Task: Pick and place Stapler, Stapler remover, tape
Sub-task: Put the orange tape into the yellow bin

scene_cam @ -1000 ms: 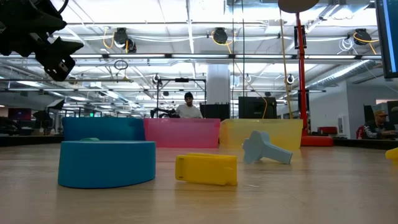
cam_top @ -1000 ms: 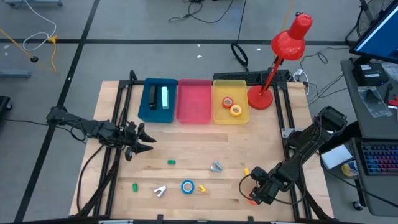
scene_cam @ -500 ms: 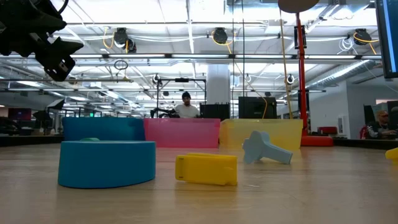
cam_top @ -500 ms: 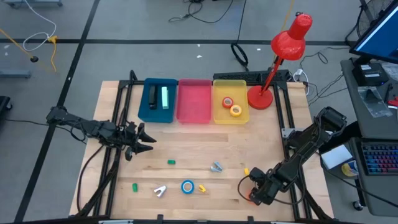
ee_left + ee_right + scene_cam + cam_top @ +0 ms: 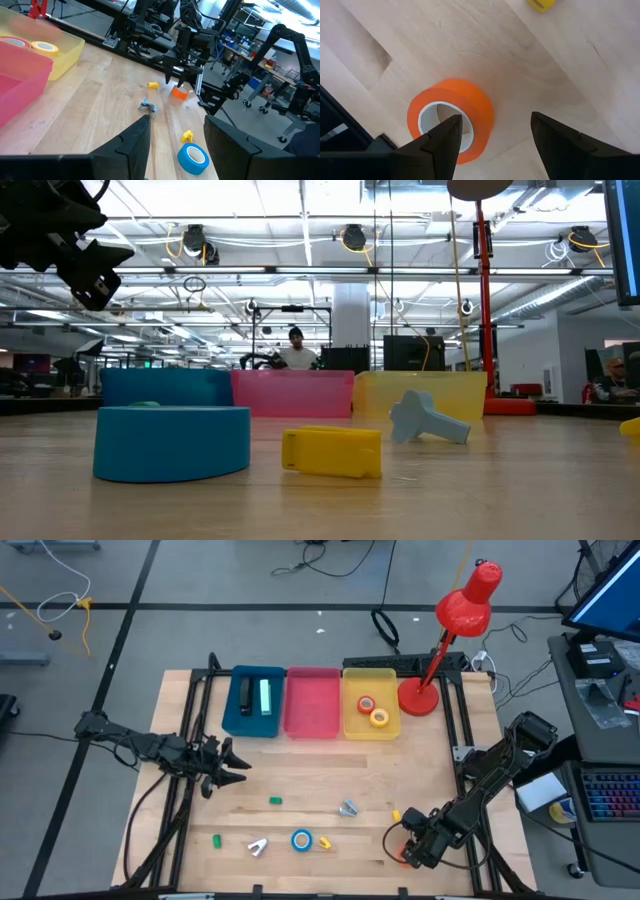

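An orange tape roll (image 5: 451,120) lies flat on the wood near the table's front right corner. My right gripper (image 5: 495,117) hangs open just above it, pointing steeply down, with only one finger over the roll's right half; from the left wrist view it (image 5: 178,80) stands clear of the roll (image 5: 179,91). A blue tape roll (image 5: 302,839), two small yellow staplers (image 5: 326,842) (image 5: 396,814) and two grey stapler removers (image 5: 348,808) (image 5: 258,846) lie on the front half of the table. My left gripper (image 5: 235,768) waits open at the left, level, with nothing between its fingers.
Blue (image 5: 252,700), pink (image 5: 312,705) and yellow (image 5: 370,722) bins line the far edge; the yellow one holds two tape rolls. A red desk lamp (image 5: 440,650) stands at the far right. Two small green pieces (image 5: 275,801) (image 5: 216,838) lie on the wood. The table's front edge is close to the orange roll.
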